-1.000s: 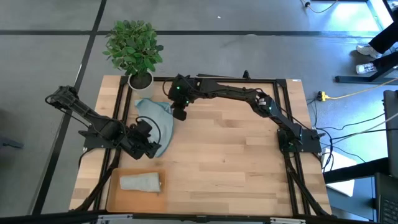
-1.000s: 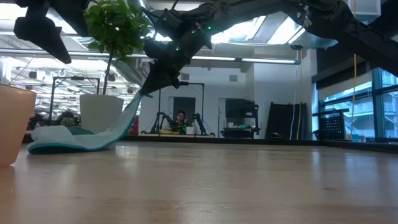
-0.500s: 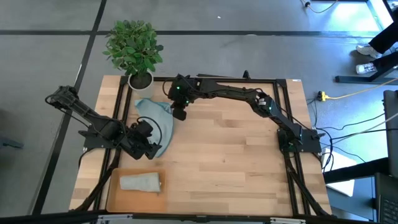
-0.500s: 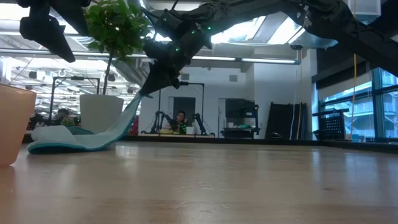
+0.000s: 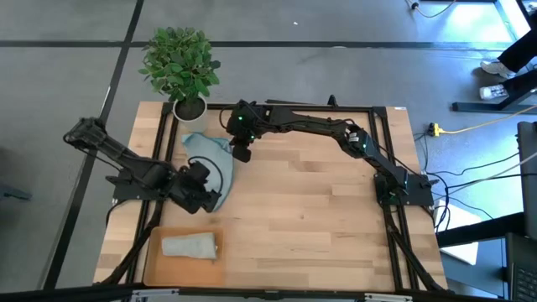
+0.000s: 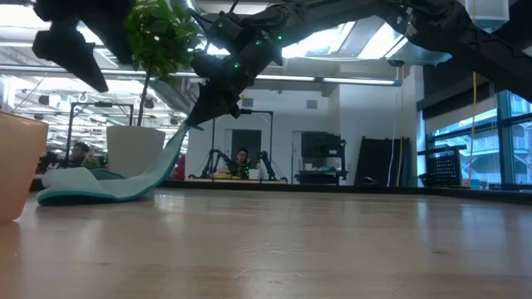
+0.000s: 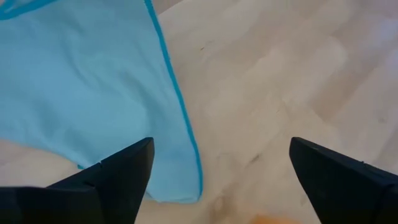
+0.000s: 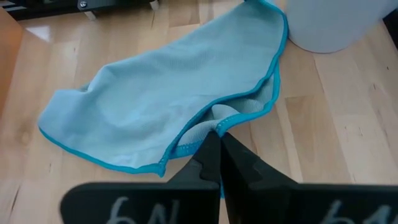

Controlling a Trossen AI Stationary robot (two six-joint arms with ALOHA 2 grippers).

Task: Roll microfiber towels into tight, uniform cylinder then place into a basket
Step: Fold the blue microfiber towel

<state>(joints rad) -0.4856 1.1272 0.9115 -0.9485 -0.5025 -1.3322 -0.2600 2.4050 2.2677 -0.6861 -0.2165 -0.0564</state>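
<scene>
Since a second ago my left gripper (image 5: 204,195) has crept a little toward the table's middle, and in the low view it sits slightly further right than before; nothing else has shifted. Its two dark fingers (image 7: 112,177) stand wide apart and hold nothing, hovering over the near corner of the light blue-teal microfiber towel (image 5: 210,164), whose darker teal hem runs between them in the left wrist view, with bare pale wooden table (image 5: 319,226) beside it.

My right gripper (image 5: 242,153) is pinched tight on the opposite edge of that same soft blue cloth. In the right wrist view the fingers meet on a bunched fold of the hem, and the low view shows the cloth pulled up from the table in a slanting strip to the gripper, while the rest lies flat and rumpled on the wood.

The white plant pot (image 5: 190,107) with its leafy green plant (image 5: 179,63) stands just beyond the towel at the table's far left corner. The shallow orange-tan rectangular basket (image 5: 155,267) sits at the near left edge, and a rolled pale grey-green towel (image 5: 190,246) lies inside it.
</scene>
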